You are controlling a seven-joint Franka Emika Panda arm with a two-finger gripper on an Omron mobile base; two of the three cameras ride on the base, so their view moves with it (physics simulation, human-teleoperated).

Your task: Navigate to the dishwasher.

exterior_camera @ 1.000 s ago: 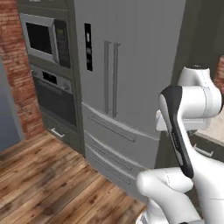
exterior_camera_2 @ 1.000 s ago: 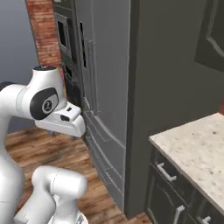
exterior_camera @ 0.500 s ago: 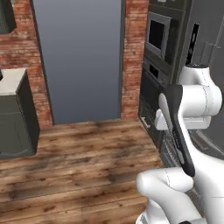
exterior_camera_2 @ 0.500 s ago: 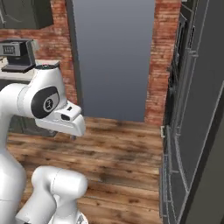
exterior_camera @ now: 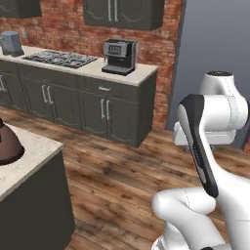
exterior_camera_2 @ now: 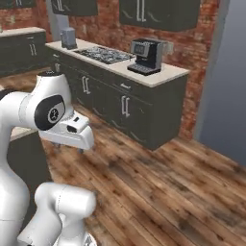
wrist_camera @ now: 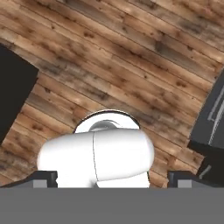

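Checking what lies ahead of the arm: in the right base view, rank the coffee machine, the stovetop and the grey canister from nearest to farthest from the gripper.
1. Coffee machine, at the counter's right end, nearest the gripper.
2. Stovetop, mid-counter.
3. Grey canister, at the far left end.

dishwasher: cannot be told apart among the fronts in sight
fronts: dark cabinet doors (exterior_camera: 105,114), short handles, under far worktop (exterior_camera: 141,73)

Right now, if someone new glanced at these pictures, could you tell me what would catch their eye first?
Probably the red brick wall behind a run of dark cabinets, with a black and silver coffee machine at the near end of the pale countertop and a gas cooktop further along. Warm wooden floorboards fill the middle, and a dark brown rounded object sits on a speckled counter at the left base view's lower left.
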